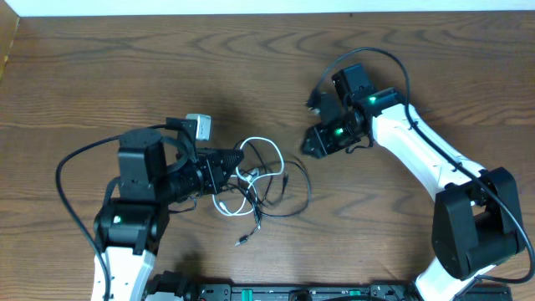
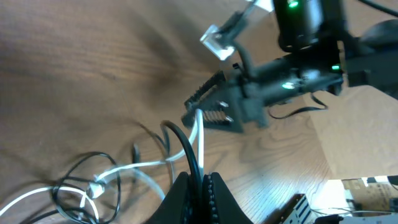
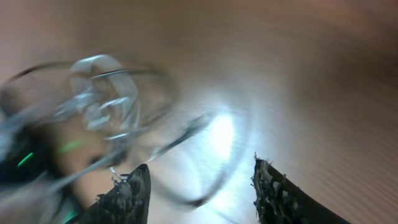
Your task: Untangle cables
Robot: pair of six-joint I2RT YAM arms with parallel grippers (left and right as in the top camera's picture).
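The cables lie as loose tangled loops of thin black and white cord at the table's middle. My left gripper is at the left side of the tangle. In the left wrist view it is shut on a black and a white strand of the cables. My right gripper hovers to the right of the tangle, apart from it. In the right wrist view it is open and empty, and the cables show blurred ahead of it.
The wooden table carries everything. A small white and grey block sits on the left arm near the tangle. A black plug end trails toward the front edge. The arm bases and a rail line the front.
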